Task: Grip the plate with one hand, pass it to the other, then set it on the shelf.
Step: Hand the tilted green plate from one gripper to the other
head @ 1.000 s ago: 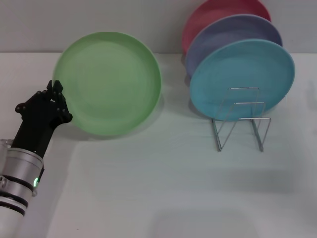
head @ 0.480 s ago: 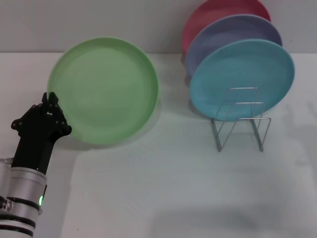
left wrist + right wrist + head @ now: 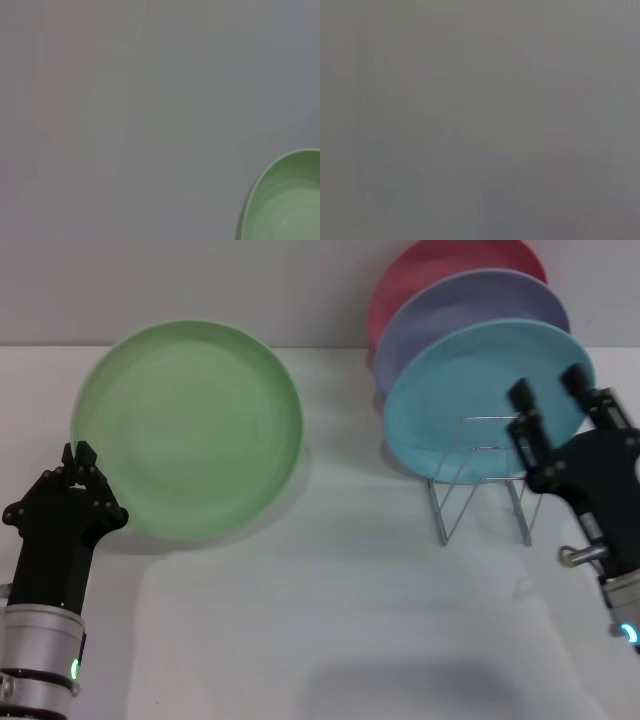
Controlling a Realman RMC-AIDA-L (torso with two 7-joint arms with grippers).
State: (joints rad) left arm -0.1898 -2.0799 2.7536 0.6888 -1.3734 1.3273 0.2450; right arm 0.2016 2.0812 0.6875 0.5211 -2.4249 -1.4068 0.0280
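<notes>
The plate (image 3: 188,428), clamped at its rim by the left gripper (image 3: 79,454), awaits handover to the spread-fingered right gripper (image 3: 549,388) before the shelf (image 3: 487,480).

Right wrist view: uniform grey blur, nothing distinguishable. Left wrist view: mostly featureless grey, only an arc of the green plate (image 3: 287,200) showing, cut off at the frame's corner; own claw not visible there. Head view: lower left rim of the green plate (image 3: 187,427) hidden behind the left claw (image 3: 78,455), fingers closed on the rim. Shelf (image 3: 483,480) partly covered by the right claw (image 3: 548,390). Pink plate (image 3: 440,265) cropped by the top edge, largely hidden behind the lavender plate (image 3: 470,305), itself overlapped by the sky-blue plate (image 3: 470,390). Left arm cut off at the bottom edge, right arm at the right edge.
</notes>
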